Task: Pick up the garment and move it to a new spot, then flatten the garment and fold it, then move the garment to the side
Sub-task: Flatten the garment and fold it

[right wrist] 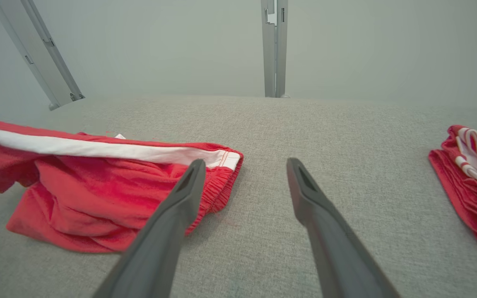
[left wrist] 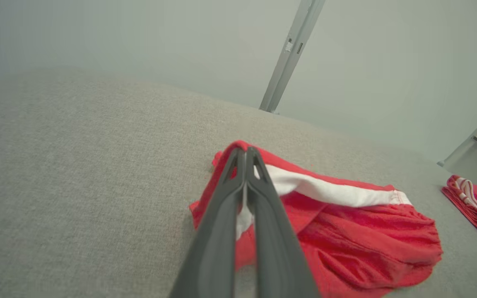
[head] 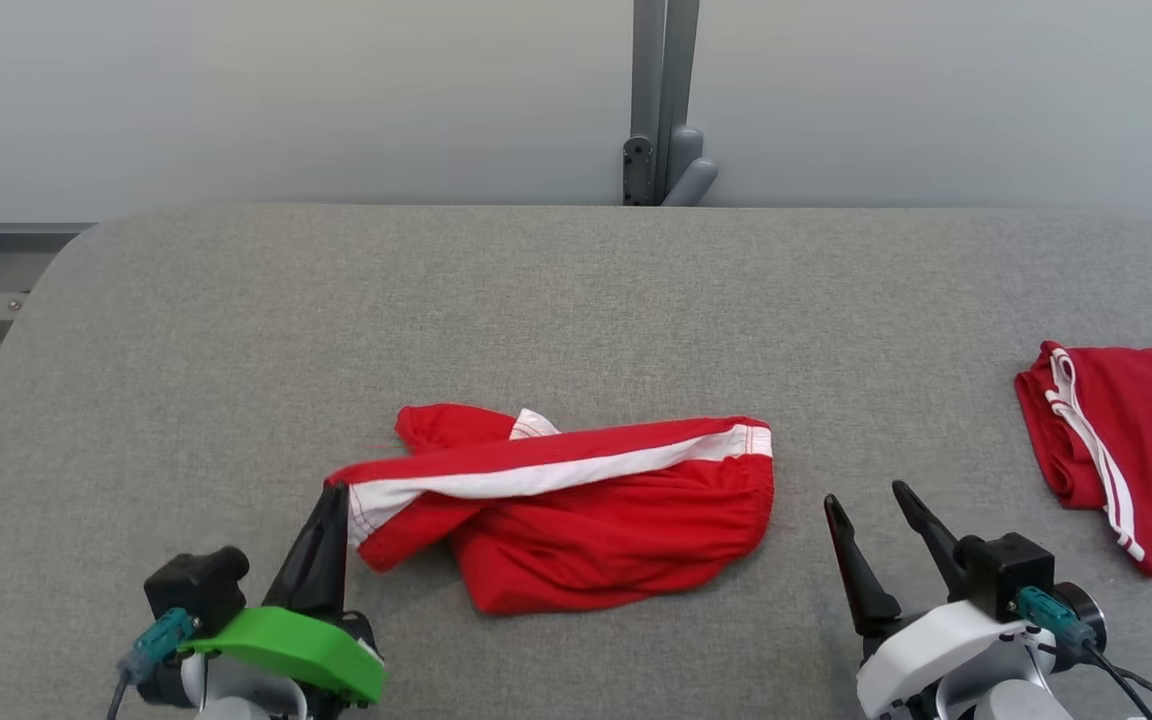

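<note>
The garment (head: 576, 505) is a pair of red shorts with a white side stripe, lying crumpled on the grey padded table (head: 236, 330) near its front middle. My left gripper (head: 336, 492) is shut on the garment's left corner, where the white stripe ends; the left wrist view shows its fingers (left wrist: 222, 215) pressed together with the garment (left wrist: 346, 231) pinched at their tips. My right gripper (head: 866, 505) stands open just right of the garment, its fingers (right wrist: 180, 198) apart and holding nothing, close to the garment's (right wrist: 110, 194) elastic waistband.
A second red garment with white stripes (head: 1126, 440) lies folded at the table's right edge, also visible as red cloth (right wrist: 470, 182) in the right wrist view. A grey metal post (head: 664, 100) stands behind the table's far edge. Bare grey table surface spreads to the left and far side.
</note>
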`<state>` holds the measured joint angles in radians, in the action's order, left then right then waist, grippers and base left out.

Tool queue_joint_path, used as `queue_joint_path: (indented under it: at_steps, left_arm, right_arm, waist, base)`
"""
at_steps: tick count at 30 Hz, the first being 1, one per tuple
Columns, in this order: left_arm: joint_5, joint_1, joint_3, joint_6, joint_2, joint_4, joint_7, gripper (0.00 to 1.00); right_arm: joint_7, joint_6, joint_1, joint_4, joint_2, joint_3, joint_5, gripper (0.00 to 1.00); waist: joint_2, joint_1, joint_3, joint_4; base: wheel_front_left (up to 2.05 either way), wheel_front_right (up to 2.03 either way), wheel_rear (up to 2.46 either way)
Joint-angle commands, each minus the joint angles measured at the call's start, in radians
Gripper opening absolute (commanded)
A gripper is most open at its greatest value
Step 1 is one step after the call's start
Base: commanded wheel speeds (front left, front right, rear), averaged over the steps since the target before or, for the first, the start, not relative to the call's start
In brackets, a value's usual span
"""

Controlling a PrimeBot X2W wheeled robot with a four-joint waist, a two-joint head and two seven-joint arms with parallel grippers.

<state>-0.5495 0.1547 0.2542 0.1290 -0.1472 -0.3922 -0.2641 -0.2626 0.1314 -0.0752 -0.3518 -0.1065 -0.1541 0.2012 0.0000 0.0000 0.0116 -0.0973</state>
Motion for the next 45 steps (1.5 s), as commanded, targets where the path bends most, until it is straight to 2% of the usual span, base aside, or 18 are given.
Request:
queue_joint_path:
  at_steps: [1, 5, 11, 12, 13, 14, 15, 18, 22, 32, 41, 45]
  left_arm:
    - [-0.014, -0.001, 0.005, 0.003, -0.015, -0.027, 0.0, 0.0]
    - [-0.045, 0.036, 0.004, 0.003, -0.017, -0.103, 0.0, 0.0]
    - [-0.017, 0.113, -0.049, -0.007, -0.022, -0.222, 0.0, 0.0]
    - [-0.007, 0.121, -0.059, -0.011, -0.023, -0.244, 0.0, 0.09]
    - [0.006, 0.128, -0.069, -0.017, -0.027, -0.266, 0.0, 0.27]
    - [0.019, 0.133, -0.08, -0.018, -0.03, -0.284, 0.0, 0.49]
    - [0.029, 0.139, -0.096, -0.023, -0.029, -0.292, 0.0, 1.0]
    - [0.062, 0.126, -0.114, -0.028, -0.03, -0.311, 0.0, 1.0]
    - [0.105, 0.072, -0.186, -0.046, -0.006, -0.3, 0.0, 1.0]
    - [0.259, -0.066, -0.316, -0.055, 0.073, -0.11, 0.0, 1.0]
    - [0.322, -0.174, -0.338, -0.044, 0.095, -0.006, 0.0, 1.0]
    - [0.315, -0.203, -0.32, -0.055, 0.096, 0.01, 0.0, 1.0]
  right_arm:
    - [-0.003, -0.002, 0.001, 0.0, 0.001, -0.005, 0.0, 1.0]
    - [-0.003, -0.002, -0.025, -0.004, -0.02, -0.02, 0.005, 1.0]
    - [-0.003, -0.002, -0.059, 0.003, -0.041, -0.03, -0.002, 1.0]
    - [-0.002, -0.002, -0.059, 0.003, -0.045, -0.029, -0.002, 1.0]
    - [-0.003, -0.002, -0.06, 0.001, -0.046, -0.028, -0.001, 1.0]
    - [-0.002, -0.002, -0.061, 0.001, -0.047, -0.029, 0.0, 1.0]
    - [-0.002, -0.002, -0.061, 0.001, -0.047, -0.028, 0.0, 1.0]
    - [-0.002, -0.002, -0.056, -0.001, -0.044, -0.027, 0.0, 1.0]
    - [-0.003, -0.002, -0.035, -0.001, -0.033, -0.014, -0.008, 1.0]
    - [-0.002, -0.002, -0.01, 0.054, 0.007, 0.038, -0.049, 1.0]
    - [-0.003, -0.002, 0.018, 0.081, 0.032, 0.04, -0.071, 1.0]
    - [-0.002, -0.002, 0.033, 0.083, 0.037, 0.039, -0.076, 1.0]
  waist:
    - [0.0, 0.0, -0.013, -0.001]
    - [0.0, 0.0, -0.047, 0.019]
    - [0.0, 0.0, -0.085, 0.074]
    - [0.0, 0.0, -0.085, 0.084]
    - [0.0, 0.0, -0.084, 0.094]
    - [0.0, 0.0, -0.081, 0.104]
    - [0.0, 0.0, -0.077, 0.113]
    - [0.0, 0.0, -0.064, 0.131]
    - [0.0, 0.0, -0.032, 0.151]
    - [0.0, 0.0, 0.02, 0.149]
    - [0.0, 0.0, 0.062, 0.155]
    - [0.0, 0.0, 0.076, 0.154]
  base:
    - [0.0, 0.0, 0.0]
    - [0.0, 0.0, 0.0]
    - [0.0, 0.0, 0.0]
    - [0.0, 0.0, 0.0]
    - [0.0, 0.0, 0.0]
    - [0.0, 0.0, 0.0]
    - [0.0, 0.0, 0.0]
    - [0.0, 0.0, 0.0]
    - [0.0, 0.0, 0.0]
    - [0.0, 0.0, 0.0]
    - [0.0, 0.0, 0.0]
    - [0.0, 0.0, 0.0]
